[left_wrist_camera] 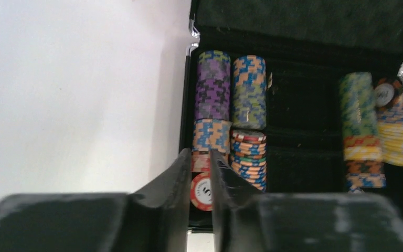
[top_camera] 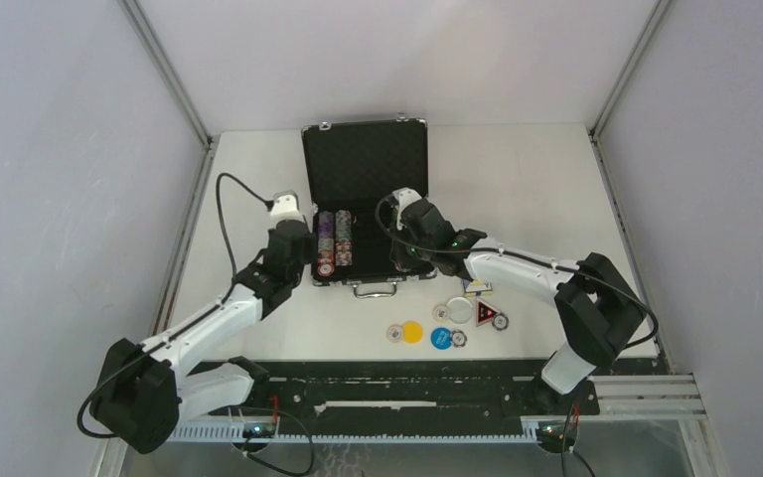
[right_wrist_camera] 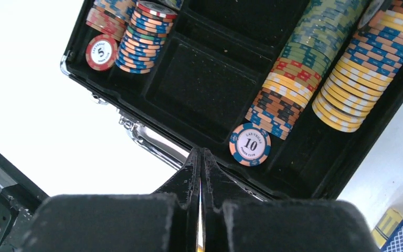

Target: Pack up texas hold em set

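Observation:
The black briefcase [top_camera: 363,159] lies open mid-table with its lid upright. Multicoloured chip stacks [top_camera: 333,238] lie in its left slots, and more chip stacks [right_wrist_camera: 315,68] fill the right slots. The middle compartments [right_wrist_camera: 204,84] are bare. My left gripper [left_wrist_camera: 200,155] hovers over the near end of the left chip column [left_wrist_camera: 212,94], its jaws a narrow gap apart. A red "5" chip [left_wrist_camera: 202,191] shows through the gap, not gripped. My right gripper [right_wrist_camera: 200,152] is shut over the case's front rim, beside the metal handle [right_wrist_camera: 152,139], near a "10" chip [right_wrist_camera: 250,144].
Loose on the table in front of the case lie a yellow button [top_camera: 412,331], a blue button [top_camera: 441,338], a white button [top_camera: 460,310], a red-black triangle token [top_camera: 486,320] and loose chips [top_camera: 395,332]. The card deck [right_wrist_camera: 399,231] lies right of the case. Walls close in both sides.

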